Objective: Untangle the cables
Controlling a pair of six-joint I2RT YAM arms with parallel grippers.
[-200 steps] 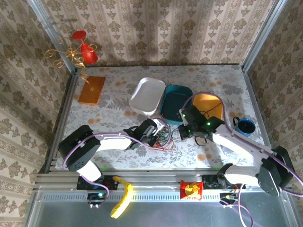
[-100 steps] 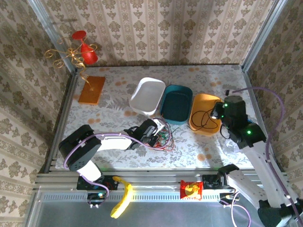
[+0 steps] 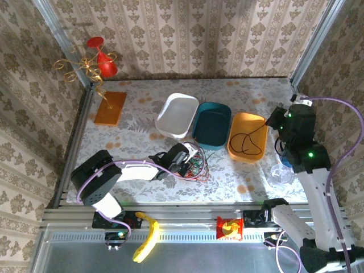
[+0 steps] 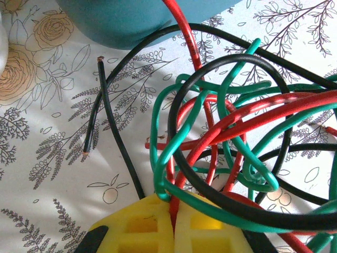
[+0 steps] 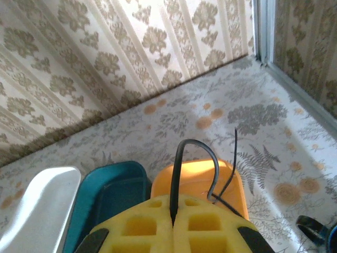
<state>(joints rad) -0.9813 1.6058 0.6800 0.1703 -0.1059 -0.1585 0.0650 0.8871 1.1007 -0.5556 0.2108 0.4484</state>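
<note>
Now, am clenching right pincer (image 5: pixel 172 211) on black cable (image 5: pixel 178 158), dangling it into orange bin (image 3: pixel 242 122). Am pinning red-green-black tangle (image 4: pixel 221 132) on table (image 3: pixel 142 122) beside teal bin (image 4: pixel 116 21) with left pincer (image 4: pixel 172 221), clamped. Best: lower until coil lies inside, then release.

My table (image 3: pixel 142 136) wears a floral cloth. Across its middle three trays sit side by side: a white tray (image 3: pixel 177 114), a teal tray (image 3: pixel 211 125) and an orange tray (image 3: pixel 250 122). A flat orange board (image 3: pixel 110 108) lies at the far left corner. On the near side of the teal tray lie the tangled cables (image 3: pixel 198 168), red, green and black. A blue cup (image 5: pixel 315 227) stands at the right.
</note>
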